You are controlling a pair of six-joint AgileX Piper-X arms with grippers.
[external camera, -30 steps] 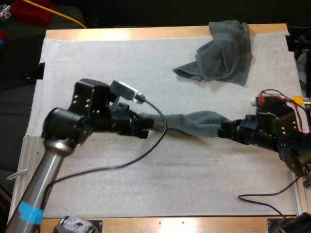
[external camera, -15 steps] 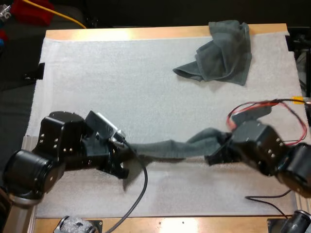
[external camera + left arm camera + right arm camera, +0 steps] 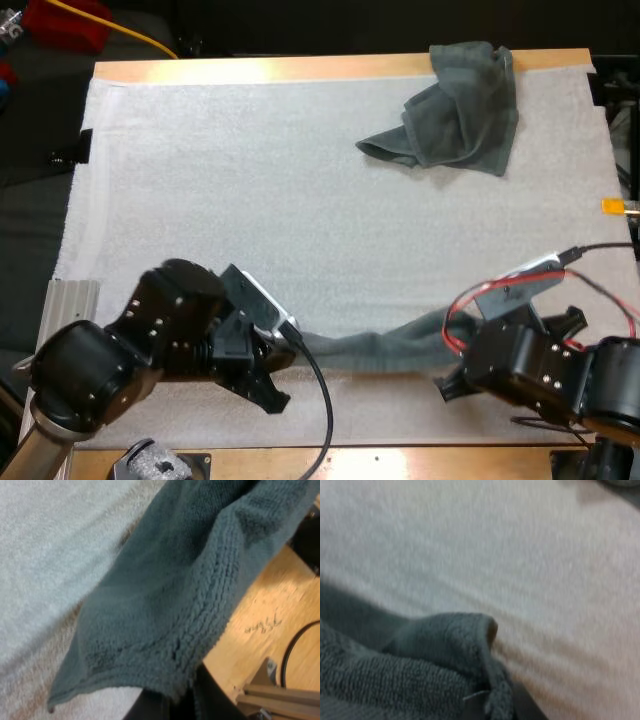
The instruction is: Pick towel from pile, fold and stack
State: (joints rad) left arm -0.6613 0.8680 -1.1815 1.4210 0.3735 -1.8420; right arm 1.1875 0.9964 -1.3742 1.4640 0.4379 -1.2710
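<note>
Where the wooden table carries its white mat, two dark grey-green towels are listed; crumpled towel, heaped at the mat's far right corner, its top lapping over the table's far edge; stretched towel, drawn into a narrow band near the mat's near edge, between both grippers; left gripper, jaws clamped on the band's left end, looped hem and terry pile hanging by the table's bare wood; right gripper, jaws clamped on the right end, a rolled fold bunched at the fingers, over the mat.
</note>
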